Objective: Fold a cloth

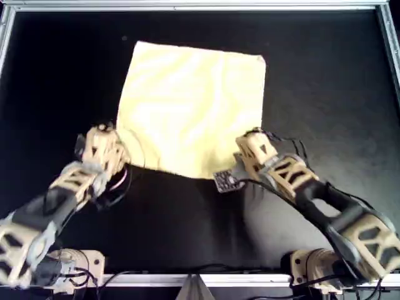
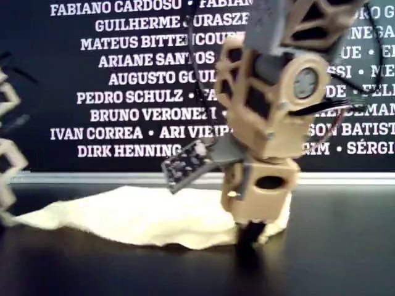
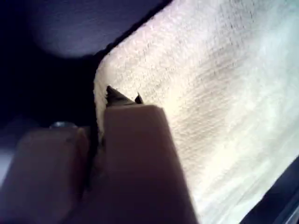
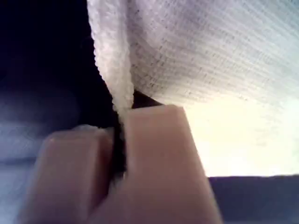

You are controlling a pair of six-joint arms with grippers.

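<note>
The pale yellow cloth (image 1: 194, 106) lies spread on the black table, with its near edge slightly raised. My left gripper (image 1: 117, 139) is shut on the cloth's near corner at the overhead view's left. In the left wrist view the fingers (image 3: 100, 116) pinch the cloth (image 3: 210, 93) at that corner. My right gripper (image 1: 245, 145) is shut on the near corner at the overhead view's right. The right wrist view shows the cloth (image 4: 210, 56) edge clamped in the gripper (image 4: 119, 123). In the exterior view the right gripper (image 2: 250, 233) holds the cloth's edge.
A metal frame (image 1: 187, 6) borders the black table (image 1: 325, 94). A small circuit board (image 1: 225, 180) hangs off the right arm. A dark banner with white names (image 2: 123, 80) fills the wall behind. The left arm (image 2: 7, 172) shows at the exterior view's left edge.
</note>
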